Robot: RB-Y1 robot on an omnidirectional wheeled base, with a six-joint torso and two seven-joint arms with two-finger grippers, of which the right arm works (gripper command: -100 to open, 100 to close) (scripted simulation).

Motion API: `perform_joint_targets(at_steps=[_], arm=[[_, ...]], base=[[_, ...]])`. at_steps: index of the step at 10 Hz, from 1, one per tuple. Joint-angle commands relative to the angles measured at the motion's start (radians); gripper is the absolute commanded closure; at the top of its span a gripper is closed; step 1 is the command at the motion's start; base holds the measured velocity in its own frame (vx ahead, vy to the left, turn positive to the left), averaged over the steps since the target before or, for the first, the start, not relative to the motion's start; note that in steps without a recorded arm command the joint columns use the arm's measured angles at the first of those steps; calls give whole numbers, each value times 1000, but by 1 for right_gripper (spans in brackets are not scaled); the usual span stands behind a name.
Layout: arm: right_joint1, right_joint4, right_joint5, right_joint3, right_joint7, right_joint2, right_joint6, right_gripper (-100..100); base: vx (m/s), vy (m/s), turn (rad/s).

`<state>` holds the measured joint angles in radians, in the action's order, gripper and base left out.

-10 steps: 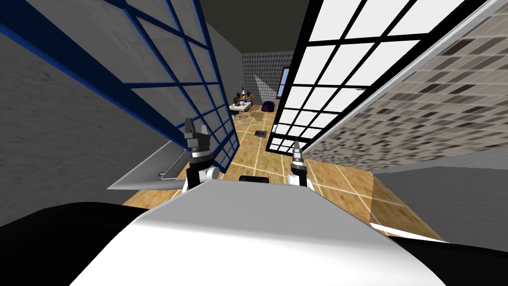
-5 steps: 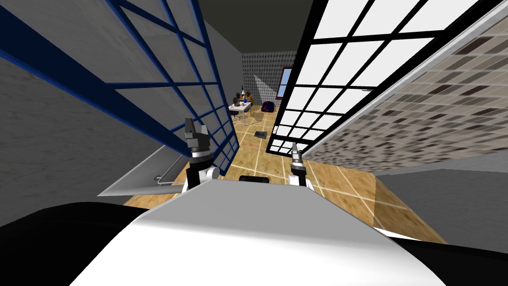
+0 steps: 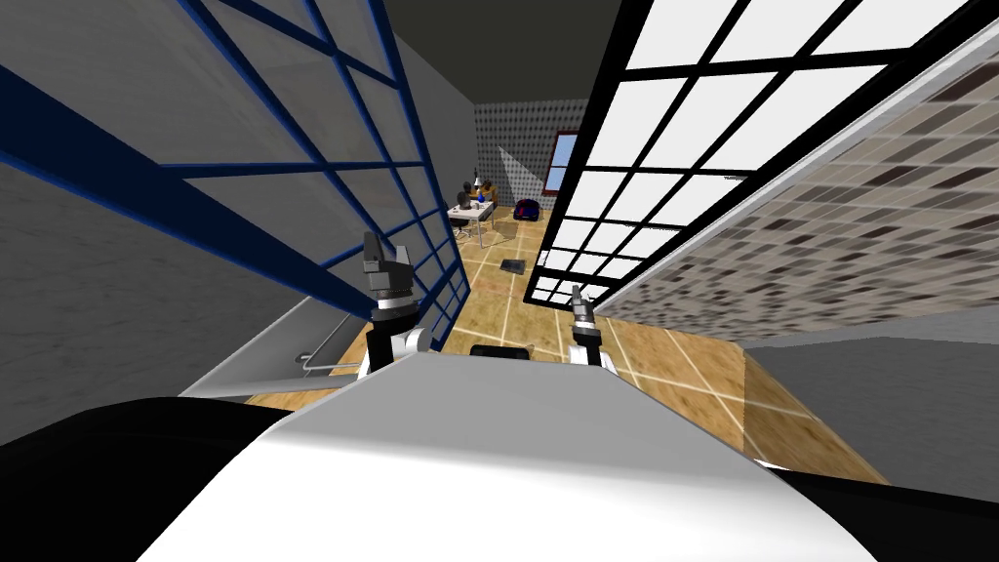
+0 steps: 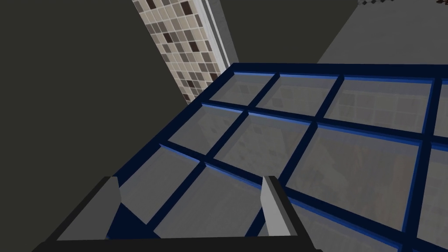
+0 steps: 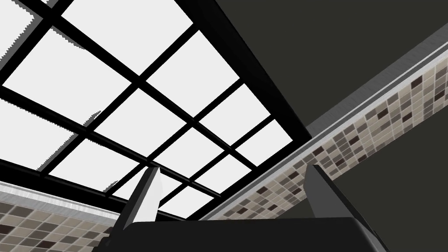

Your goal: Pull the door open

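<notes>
A blue-framed glazed door (image 3: 293, 185) stands on my left, its grid of panes running away toward the far room. My left gripper (image 3: 382, 256) is raised close beside it, open and holding nothing. In the left wrist view the open left gripper (image 4: 190, 179) points at the door's blue bars and panes (image 4: 306, 144), apart from them. A grey panel (image 3: 283, 341) with a thin metal bar handle (image 3: 327, 363) lies low on the left, below that arm. My right gripper (image 3: 579, 296) is also open, and in its wrist view (image 5: 232, 168) it faces a black-framed window.
A black-framed window with white panes (image 3: 673, 146) and a mosaic-tiled wall (image 3: 859, 234) close off the right side. Between them a tan tiled floor (image 3: 498, 293) runs to a far room with a table (image 3: 470, 212) and chairs.
The head view has spread outward: the blue door slides left, the black window right, and the grey panel with its handle drops toward the lower left. Both arms keep their pose.
</notes>
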<state>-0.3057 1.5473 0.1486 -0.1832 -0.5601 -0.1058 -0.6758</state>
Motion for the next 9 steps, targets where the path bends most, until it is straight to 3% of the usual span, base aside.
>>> perform_joint_targets(at_steps=[1, 9], arm=[[15, -46, 13, -12, -32, -3, -15, -100], [75, -238, 72, -69, -169, -19, -72, -100]], base=[[89, 20, -11], [98, 22, -9]])
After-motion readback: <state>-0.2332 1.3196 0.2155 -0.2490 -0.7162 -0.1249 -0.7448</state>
